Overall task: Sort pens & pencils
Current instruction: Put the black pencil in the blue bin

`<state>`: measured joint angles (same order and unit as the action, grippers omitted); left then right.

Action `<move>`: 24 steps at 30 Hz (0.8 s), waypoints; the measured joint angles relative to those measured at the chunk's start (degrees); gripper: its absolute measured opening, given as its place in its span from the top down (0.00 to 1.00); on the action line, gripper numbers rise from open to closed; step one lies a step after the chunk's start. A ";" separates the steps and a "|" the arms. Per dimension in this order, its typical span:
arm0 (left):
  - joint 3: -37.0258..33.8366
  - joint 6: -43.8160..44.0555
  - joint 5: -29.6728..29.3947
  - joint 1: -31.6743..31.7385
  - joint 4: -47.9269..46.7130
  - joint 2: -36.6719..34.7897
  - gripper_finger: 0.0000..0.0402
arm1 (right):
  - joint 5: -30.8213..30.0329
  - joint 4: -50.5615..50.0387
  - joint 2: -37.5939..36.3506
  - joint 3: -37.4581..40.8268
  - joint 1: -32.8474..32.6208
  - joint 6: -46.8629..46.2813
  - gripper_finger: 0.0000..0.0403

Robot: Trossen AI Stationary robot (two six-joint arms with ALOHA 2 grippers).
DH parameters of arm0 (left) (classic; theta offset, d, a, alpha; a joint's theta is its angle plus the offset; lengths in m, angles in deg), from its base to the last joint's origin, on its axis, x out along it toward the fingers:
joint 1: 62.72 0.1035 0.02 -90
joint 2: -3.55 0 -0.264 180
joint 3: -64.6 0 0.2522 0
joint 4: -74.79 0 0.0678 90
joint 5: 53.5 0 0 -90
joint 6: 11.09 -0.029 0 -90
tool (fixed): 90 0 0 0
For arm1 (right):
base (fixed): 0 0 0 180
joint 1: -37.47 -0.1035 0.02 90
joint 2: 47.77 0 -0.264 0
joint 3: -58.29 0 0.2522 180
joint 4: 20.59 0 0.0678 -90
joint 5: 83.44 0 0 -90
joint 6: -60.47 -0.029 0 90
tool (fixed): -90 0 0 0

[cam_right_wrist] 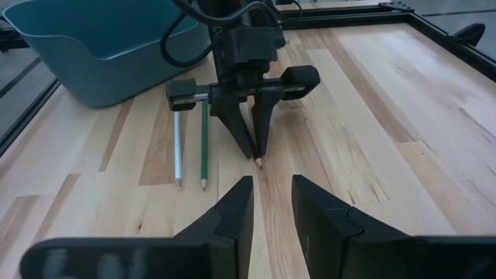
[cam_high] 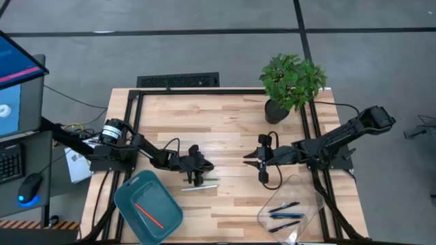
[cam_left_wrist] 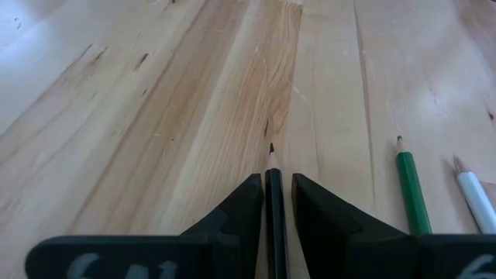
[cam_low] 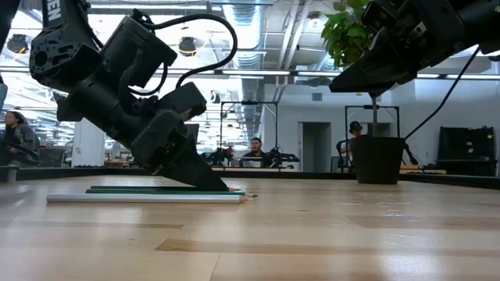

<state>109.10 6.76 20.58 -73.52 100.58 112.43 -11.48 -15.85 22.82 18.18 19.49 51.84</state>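
My left gripper (cam_high: pixel 203 165) slants down at mid-table, part open around a dark pencil (cam_left_wrist: pixel 274 194) whose sharpened point sticks out past the fingertips. Beside it, a green pencil (cam_left_wrist: pixel 411 190) and a pale pencil (cam_left_wrist: pixel 477 200) lie flat on the wood, side by side. My right gripper (cam_right_wrist: pixel 271 180) hovers open above the table, facing the left gripper, with nothing between its fingers. An orange-red pencil (cam_high: pixel 148 214) lies in the teal bin (cam_high: pixel 129 197). Several dark pens (cam_high: pixel 285 212) lie in the clear container (cam_high: pixel 310 194). My left gripper straddles the dark pencil near its sharpened end (cam_left_wrist: pixel 273 180), the two fingers (cam_left_wrist: pixel 240 209) not closed on it. The pencil runs along the fingers. They slant down from the table's left side. The point (cam_right_wrist: pixel 258 161) is down at the wood; whether it touches I cannot tell.
A potted plant (cam_high: pixel 291 85) stands at the far right corner. The teal bin sits at the near left and the clear container at the near right. Bare wood lies between the two grippers and toward the far edge. Black frame rails (cam_high: pixel 204 90) run around the table.
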 joint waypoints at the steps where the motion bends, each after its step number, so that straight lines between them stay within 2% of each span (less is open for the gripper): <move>1: 0.00 -0.29 -0.02 0.06 -0.02 0.00 0.82 | 0.00 0.02 0.00 0.00 0.00 0.00 0.72; 17: -0.13 -1.16 0.59 1.09 0.33 0.03 0.82 | 0.00 0.00 0.00 0.00 0.00 0.00 0.72; 24: -0.31 -2.23 -0.37 0.95 7.29 3.64 0.82 | 0.00 0.00 0.00 0.00 0.00 0.00 0.72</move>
<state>108.78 4.53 20.20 -72.57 107.87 116.07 -11.48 -15.85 22.82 18.18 19.49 51.84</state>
